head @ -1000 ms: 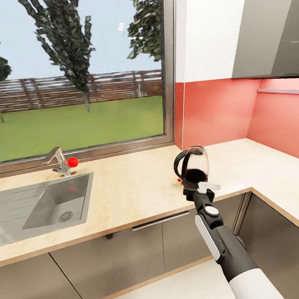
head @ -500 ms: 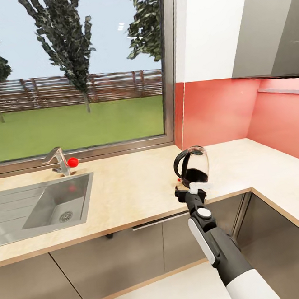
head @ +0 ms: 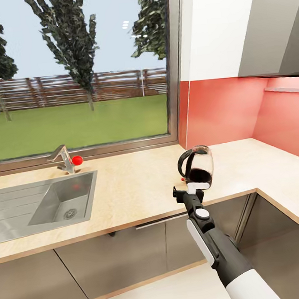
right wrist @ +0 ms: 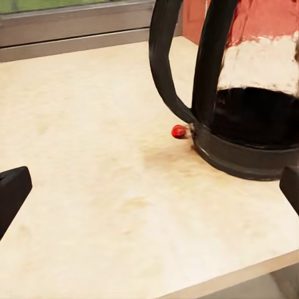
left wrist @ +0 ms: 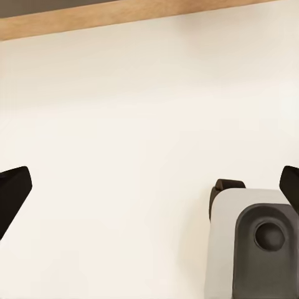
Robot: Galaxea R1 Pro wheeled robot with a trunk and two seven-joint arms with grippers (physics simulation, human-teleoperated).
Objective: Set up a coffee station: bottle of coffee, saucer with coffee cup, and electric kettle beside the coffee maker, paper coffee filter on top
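Observation:
The electric kettle (head: 196, 166), dark smoky glass with a black handle, stands upright on the light-wood countertop (head: 134, 187) near its front edge. My right gripper (head: 188, 190) hovers just in front of it, slightly toward the handle side, open and holding nothing. In the right wrist view the kettle (right wrist: 249, 118) sits ahead and off to one side with its red switch (right wrist: 179, 131) at the base, and the right gripper (right wrist: 149, 193) has its black fingertips (right wrist: 12, 190) spread wide. My left gripper (left wrist: 149, 193) is open too, over pale floor.
A steel sink (head: 40, 202) with a faucet (head: 64, 158) lies at the left under a big window. A red backsplash (head: 223, 111) rises behind the kettle, and the worktop turns a corner at the right. Grey cabinet fronts (head: 109, 257) run below.
My right gripper has drawn back from the kettle's base and slid a little toward its handle side. The head camera has shifted slightly. The kettle has stayed in place.

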